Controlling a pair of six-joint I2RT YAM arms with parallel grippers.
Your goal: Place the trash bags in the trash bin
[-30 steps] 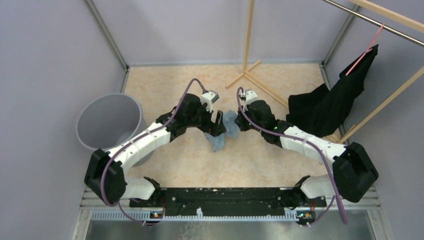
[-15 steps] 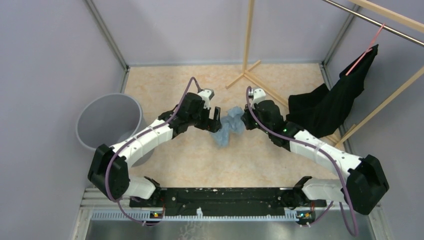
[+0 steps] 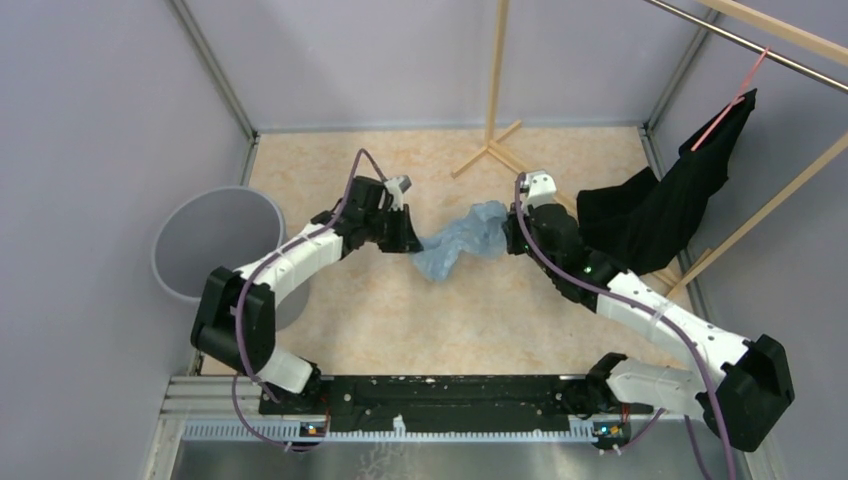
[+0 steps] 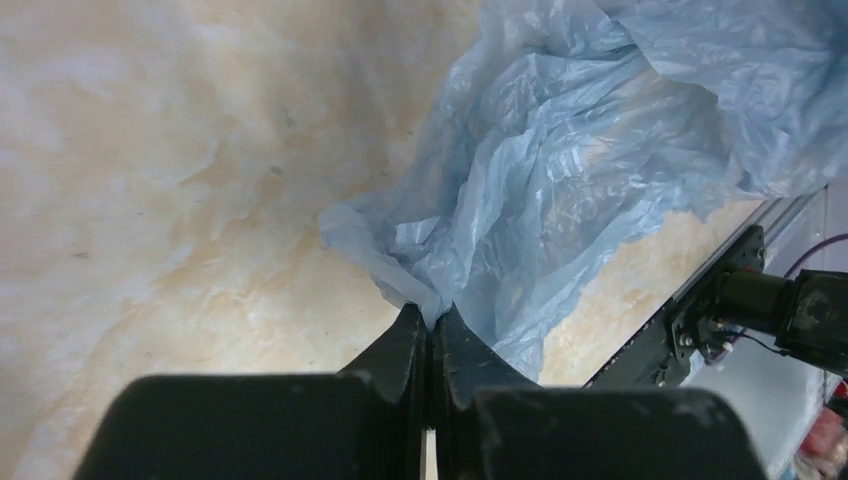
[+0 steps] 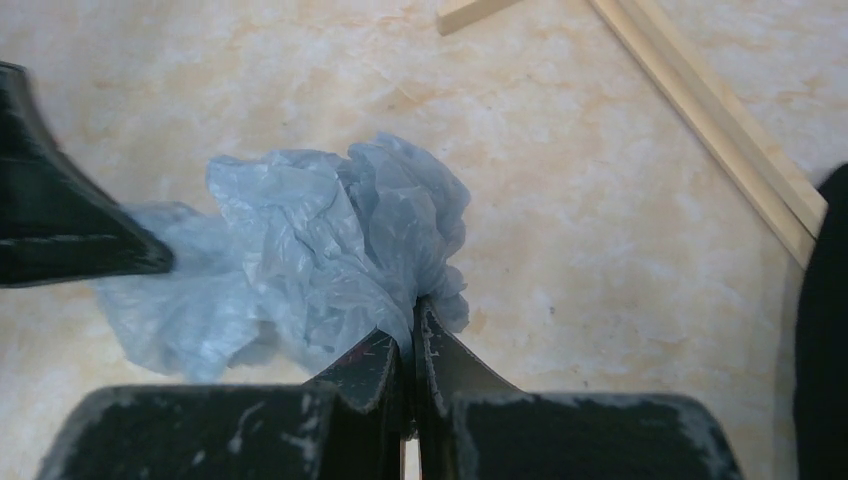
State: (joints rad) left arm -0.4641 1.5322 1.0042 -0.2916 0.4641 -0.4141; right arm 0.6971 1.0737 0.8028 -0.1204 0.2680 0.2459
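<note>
Mid-frame in the top view, your left gripper and right gripper each pinch an end of the bag, well apart from the bin at left; pull harder and it could rip or slip.

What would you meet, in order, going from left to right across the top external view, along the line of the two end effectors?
trash bin → left end effector → trash bag → right end effector → black garment
</note>
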